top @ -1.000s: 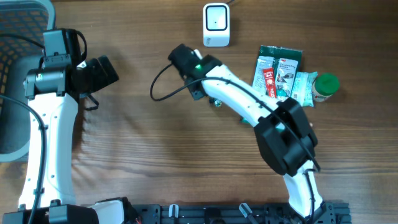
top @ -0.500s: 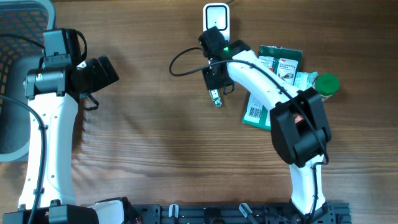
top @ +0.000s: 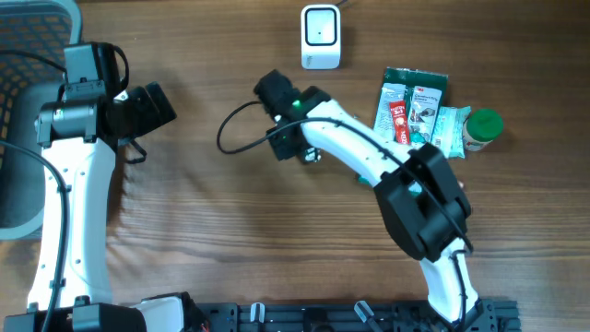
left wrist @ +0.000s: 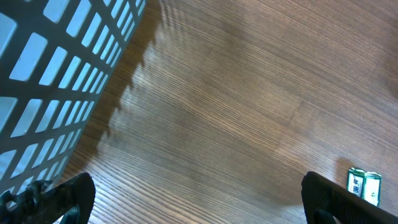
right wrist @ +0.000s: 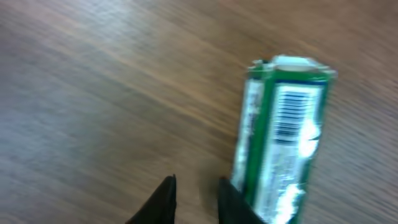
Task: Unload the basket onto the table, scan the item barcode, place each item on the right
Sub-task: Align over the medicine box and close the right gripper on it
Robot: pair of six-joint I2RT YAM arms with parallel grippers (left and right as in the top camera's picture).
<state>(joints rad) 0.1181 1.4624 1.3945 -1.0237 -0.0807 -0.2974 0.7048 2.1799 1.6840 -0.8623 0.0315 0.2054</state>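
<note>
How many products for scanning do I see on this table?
5: a dark green flat packet, a red-and-white sachet, a pale teal packet and a green-lidded jar clustered at the right; a green barcoded carton beneath the white right arm. Others may be hidden.

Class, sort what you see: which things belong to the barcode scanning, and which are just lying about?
In the job: green pack, white scanner, right gripper.
Lying about: pile of packets, green-lidded jar, mesh basket.
</note>
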